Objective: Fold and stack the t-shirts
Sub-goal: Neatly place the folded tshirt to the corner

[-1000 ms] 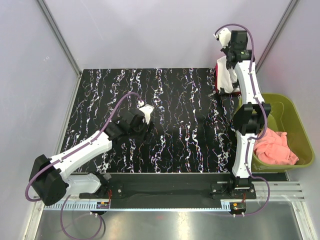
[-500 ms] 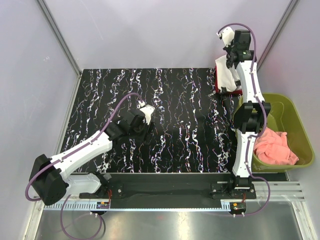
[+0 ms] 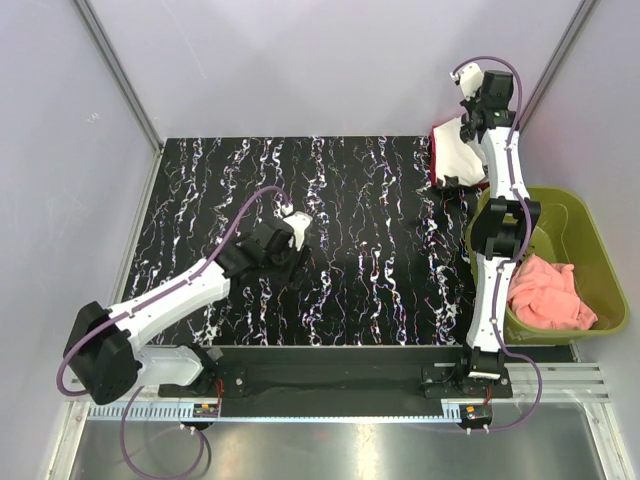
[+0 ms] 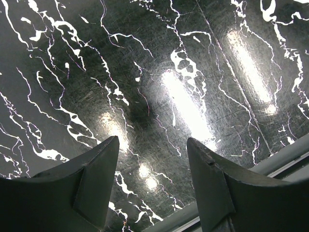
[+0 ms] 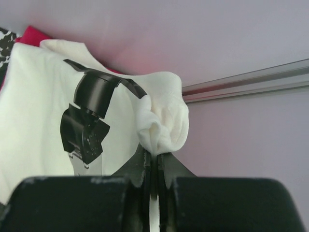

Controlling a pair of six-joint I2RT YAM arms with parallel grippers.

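One fold of the white shirt (image 5: 38, 111) sits pinched in the shut right gripper (image 5: 154, 163), the rest hanging below it, the red shirt (image 5: 30, 35) just behind. So thin a pinch may slip, dropping the cloth. The left gripper (image 4: 152, 154) hovers part-open, empty.

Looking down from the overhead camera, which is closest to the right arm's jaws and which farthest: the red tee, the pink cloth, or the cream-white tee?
1. cream-white t-shirt: pinched in the jaws at the table's far right corner.
2. magenta-red t-shirt: peeking out from beneath the cream one, same corner.
3. pink cloth: in the green bin, off the table's right side, towards the arm's base.
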